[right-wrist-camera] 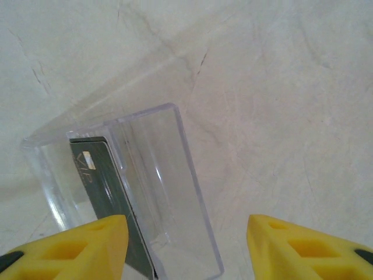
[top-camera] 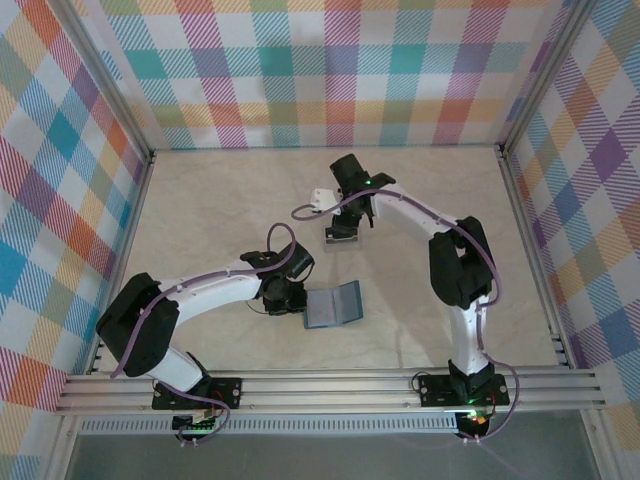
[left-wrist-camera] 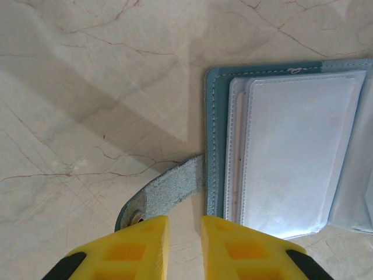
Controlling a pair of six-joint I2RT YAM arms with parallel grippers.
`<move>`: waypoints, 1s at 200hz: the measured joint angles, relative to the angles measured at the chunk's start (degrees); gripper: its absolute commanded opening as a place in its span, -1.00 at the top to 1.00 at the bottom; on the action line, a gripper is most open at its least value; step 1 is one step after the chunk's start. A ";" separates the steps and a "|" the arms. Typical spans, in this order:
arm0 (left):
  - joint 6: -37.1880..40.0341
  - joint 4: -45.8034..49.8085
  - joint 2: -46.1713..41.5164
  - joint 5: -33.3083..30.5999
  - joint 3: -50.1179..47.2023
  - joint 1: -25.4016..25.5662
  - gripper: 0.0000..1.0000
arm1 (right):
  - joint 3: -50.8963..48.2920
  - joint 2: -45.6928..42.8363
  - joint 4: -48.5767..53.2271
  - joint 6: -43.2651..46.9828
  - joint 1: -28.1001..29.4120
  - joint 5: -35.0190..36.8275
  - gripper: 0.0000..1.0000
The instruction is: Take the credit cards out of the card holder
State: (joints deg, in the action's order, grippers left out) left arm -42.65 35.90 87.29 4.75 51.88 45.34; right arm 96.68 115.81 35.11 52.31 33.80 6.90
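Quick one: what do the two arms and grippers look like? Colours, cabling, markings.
Left arm and right arm both have white link shells, bulky black joint housings and a lilac cable strung alongside. Left gripper and right gripper carry bright yellow fingers with moulded rectangular recesses, black at the base. No legible markings.

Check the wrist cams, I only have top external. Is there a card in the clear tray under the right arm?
Observer: Yes. The right wrist view shows one dark credit card inside the clear tray.
Operator: Is the right gripper holding anything?
Observer: No. The right gripper is open above the tray, with nothing between its fingers.
Operator: What about the left side?
Observer: The left gripper has its fingers nearly together at the snap tab of the open card holder. I can't tell whether it is pinching the tab. No dark card shows in the pale sleeves.
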 measured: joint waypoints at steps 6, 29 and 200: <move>0.00 0.00 -0.09 0.00 0.02 0.00 0.58 | -0.48 -1.03 0.00 -1.11 0.00 -0.42 -0.13; 0.00 -0.02 -0.22 0.00 0.02 0.00 0.60 | -3.15 -5.86 -0.22 -6.99 0.00 -2.38 -0.13; 3.48 -1.99 6.99 2.08 2.67 -1.68 0.83 | -44.37 -37.57 -13.66 -81.07 4.87 -21.70 0.40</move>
State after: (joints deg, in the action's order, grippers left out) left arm -39.18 33.91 94.28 6.83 54.54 43.66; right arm 52.31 78.24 21.45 -28.75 38.68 -14.81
